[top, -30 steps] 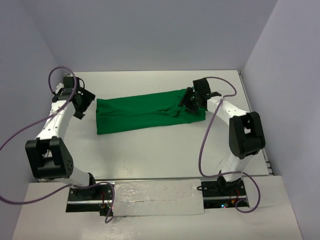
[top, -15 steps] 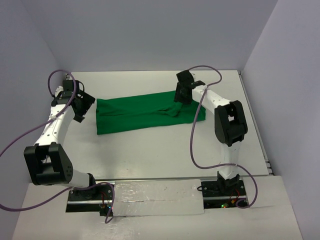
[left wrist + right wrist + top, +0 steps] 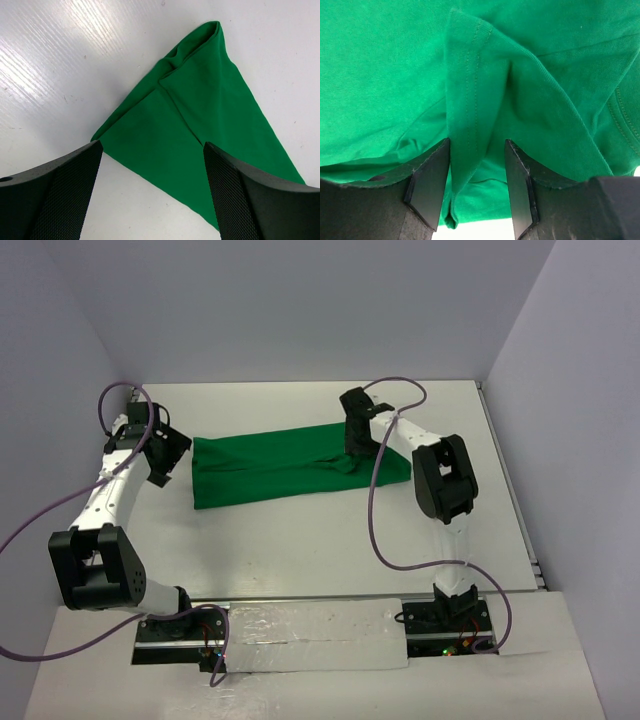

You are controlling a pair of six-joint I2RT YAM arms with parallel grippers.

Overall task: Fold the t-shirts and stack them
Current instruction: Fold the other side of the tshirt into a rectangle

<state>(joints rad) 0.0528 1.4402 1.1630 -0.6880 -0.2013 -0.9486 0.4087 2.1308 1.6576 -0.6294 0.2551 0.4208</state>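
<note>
Bright green t-shirt (image 3: 290, 465), plain, lies flat on the white desk (image 3: 300, 550). It is folded into a long band running left to right across the far half. The left end is squared off. The right end is bunched, with creases gathered under my right hand (image 3: 355, 443).

My left hand (image 3: 170, 455) sits just beside the band's left end, off the cloth in the overhead view. It is released: the fingers (image 3: 55, 200) are spread wide with nothing between them. The wrist view looks past them onto a folded corner of the shirt. Two layers show there, one edge overlapping the other, and a narrow tip points away from me. Bare desk lies on both sides of that corner.

My right hand is over the right part of the band. Its wrist view is almost all green. The fingers (image 3: 427, 182) are drawn in partway, one on either side of a raised ridge of cloth with a double-stitched hem along it. The ridge runs through the gap and away from the hand, and creases fan off it to the right. I cannot tell whether I am clamping the ridge or only straddling it. A sliver of white desk shows below the near edge of the cloth.

The two hands are well apart, one toward each end of the shirt.
</note>
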